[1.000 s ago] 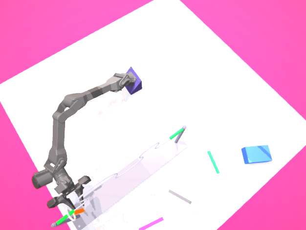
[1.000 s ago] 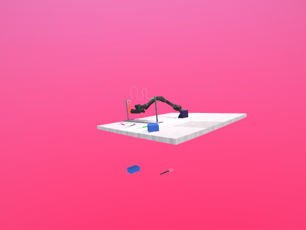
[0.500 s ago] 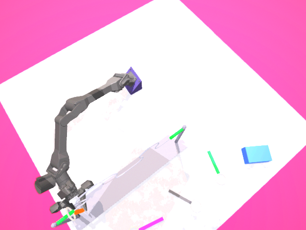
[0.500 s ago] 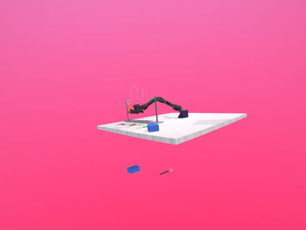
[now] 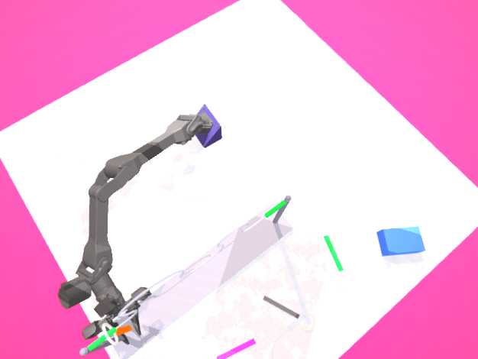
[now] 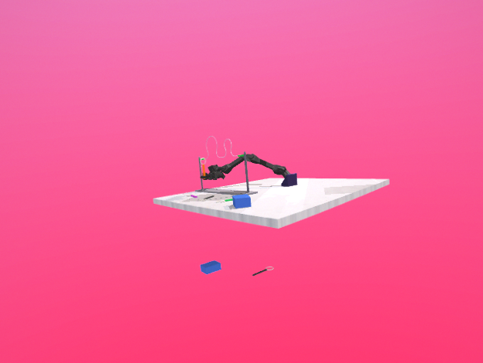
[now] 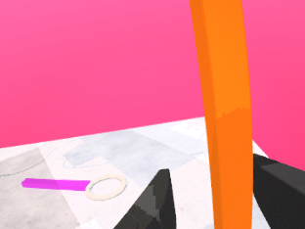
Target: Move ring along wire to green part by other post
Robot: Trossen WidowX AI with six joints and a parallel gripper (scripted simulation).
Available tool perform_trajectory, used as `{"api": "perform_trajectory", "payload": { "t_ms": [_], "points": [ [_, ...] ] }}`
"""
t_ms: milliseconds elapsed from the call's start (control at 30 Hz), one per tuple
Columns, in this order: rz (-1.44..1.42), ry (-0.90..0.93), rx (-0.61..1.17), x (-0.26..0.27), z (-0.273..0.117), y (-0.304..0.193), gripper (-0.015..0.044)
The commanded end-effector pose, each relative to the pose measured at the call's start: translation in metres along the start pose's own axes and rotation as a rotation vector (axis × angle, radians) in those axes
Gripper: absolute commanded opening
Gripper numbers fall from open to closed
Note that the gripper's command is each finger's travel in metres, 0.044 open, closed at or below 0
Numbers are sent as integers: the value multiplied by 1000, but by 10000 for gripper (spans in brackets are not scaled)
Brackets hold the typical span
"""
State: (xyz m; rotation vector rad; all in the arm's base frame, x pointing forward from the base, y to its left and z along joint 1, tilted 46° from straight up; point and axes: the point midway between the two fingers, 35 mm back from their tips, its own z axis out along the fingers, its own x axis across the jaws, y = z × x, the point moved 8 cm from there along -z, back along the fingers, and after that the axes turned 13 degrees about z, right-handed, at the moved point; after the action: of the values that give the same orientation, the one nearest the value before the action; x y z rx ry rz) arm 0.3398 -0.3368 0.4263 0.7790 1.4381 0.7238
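Observation:
The pale ring (image 5: 112, 340) hangs around the green wire part (image 5: 96, 342) beside the near-left post (image 5: 83, 351) (image 6: 200, 175). Its orange handle (image 5: 123, 330) (image 6: 203, 171) (image 7: 230, 98) hangs down. My gripper (image 5: 133, 338) (image 7: 211, 168) is partly open, low on the handle. In the wrist view the handle stands between the fingers, close against the right one, with a gap to the left one; contact is unclear. The grey wire (image 5: 162, 279) (image 6: 221, 157) runs in bends above the gripper to the other green part (image 5: 276, 208) (image 6: 241, 155) at the other post (image 5: 281, 212) (image 6: 246, 174).
A blue block (image 5: 403, 241) (image 6: 241, 201), a green stick (image 5: 334, 253), a dark stick (image 5: 282, 307) with a pale ring and a magenta stick (image 5: 236, 348) (image 7: 59, 185) lie on the table. Another blue block (image 6: 211, 267) and a dark-handled ring lie below the table.

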Motion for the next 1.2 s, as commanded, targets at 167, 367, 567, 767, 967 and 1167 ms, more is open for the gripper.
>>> {"api": "perform_trajectory", "payload": {
  "t_ms": [167, 367, 567, 767, 967, 1167],
  "points": [
    [6, -4, 5, 0, 1, -2, 160],
    [6, -4, 5, 0, 1, -2, 160],
    [6, -4, 5, 0, 1, -2, 160],
    [1, -1, 1, 0, 1, -1, 29],
    [1, -1, 1, 0, 1, -1, -129],
    [1, -1, 1, 0, 1, -1, -150]
  ]
}}
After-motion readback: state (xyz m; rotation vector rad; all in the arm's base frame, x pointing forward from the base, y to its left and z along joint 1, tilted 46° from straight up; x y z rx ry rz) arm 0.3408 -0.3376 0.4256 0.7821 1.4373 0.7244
